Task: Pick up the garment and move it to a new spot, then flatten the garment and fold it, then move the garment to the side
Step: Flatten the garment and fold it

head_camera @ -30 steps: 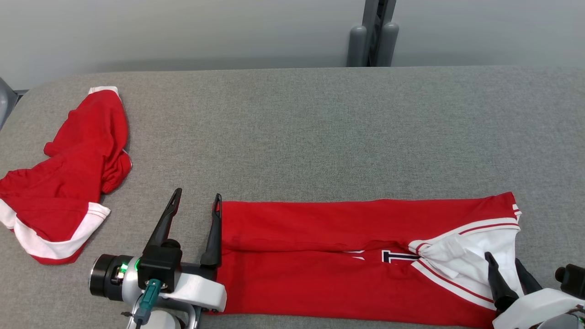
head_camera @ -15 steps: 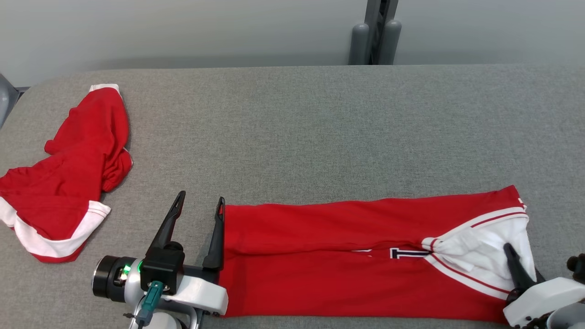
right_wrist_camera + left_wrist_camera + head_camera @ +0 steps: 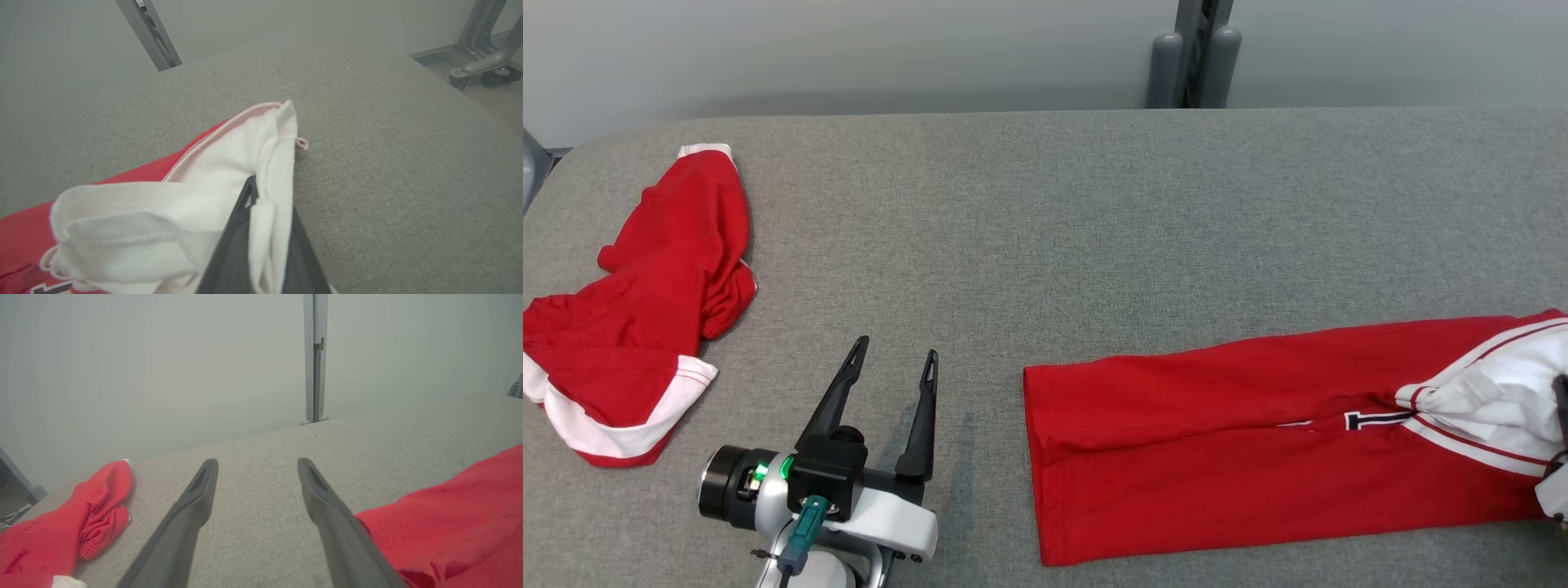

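The garment (image 3: 1258, 441), a long folded red strip with white trim and dark lettering, lies on the grey table (image 3: 1054, 229) toward the robot's right. It has slid rightward, clear of the left gripper (image 3: 894, 351), whose jaws gape empty. The right gripper (image 3: 265, 204) pinches the white hem, which the head view's edge cuts off.

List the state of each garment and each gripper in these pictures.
folded garment, folded into a long strip, lying flat on the table.
second garment, crumpled and unfolded, at the table's left end.
left gripper, jaws open, empty, apart from the folded garment.
right gripper, jaws shut on the folded garment's white end.
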Robot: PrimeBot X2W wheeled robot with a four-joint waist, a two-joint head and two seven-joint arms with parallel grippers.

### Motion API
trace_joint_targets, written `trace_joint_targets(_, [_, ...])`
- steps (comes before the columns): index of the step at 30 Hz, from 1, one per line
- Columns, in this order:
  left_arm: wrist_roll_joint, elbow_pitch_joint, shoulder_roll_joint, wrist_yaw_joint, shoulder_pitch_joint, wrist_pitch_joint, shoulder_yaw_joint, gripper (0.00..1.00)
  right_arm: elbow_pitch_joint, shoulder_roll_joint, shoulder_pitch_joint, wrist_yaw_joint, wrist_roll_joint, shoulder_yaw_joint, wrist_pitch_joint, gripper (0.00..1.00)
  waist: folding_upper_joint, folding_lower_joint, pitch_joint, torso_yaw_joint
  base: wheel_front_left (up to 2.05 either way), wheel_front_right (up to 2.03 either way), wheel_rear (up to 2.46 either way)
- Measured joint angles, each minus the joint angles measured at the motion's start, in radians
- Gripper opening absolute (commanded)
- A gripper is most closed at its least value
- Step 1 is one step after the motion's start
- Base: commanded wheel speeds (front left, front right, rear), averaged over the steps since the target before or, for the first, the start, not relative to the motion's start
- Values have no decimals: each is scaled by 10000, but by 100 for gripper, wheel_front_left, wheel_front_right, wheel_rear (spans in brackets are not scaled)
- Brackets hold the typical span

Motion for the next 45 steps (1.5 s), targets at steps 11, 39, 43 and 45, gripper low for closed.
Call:
trace_joint_targets(11, [86, 182, -105, -81, -74, -2, 15, 100, -955, -56, -376, -2, 86, 1264, 280, 0, 0, 0, -288, -270, 0, 0, 0])
trace_joint_targets(39, [71, 178, -186, -353, -13, -2, 593, 100, -6002, 3463, 1151, -4, 1360, 1720, 3931, 0, 0, 0, -812, -151, 0, 0, 0])
trace_joint_targets(43, [71, 184, -207, -355, -14, -2, 631, 100, -6027, 3958, 1244, -4, 1202, 1732, 4167, 0, 0, 0, -776, 15, 0, 0, 0])
trace_joint_targets(45, [69, 205, -230, -387, -16, -2, 606, 100, -5988, 4149, 1294, -4, 1068, 1703, 4238, 0, 0, 0, -746, 144, 0, 0, 0])
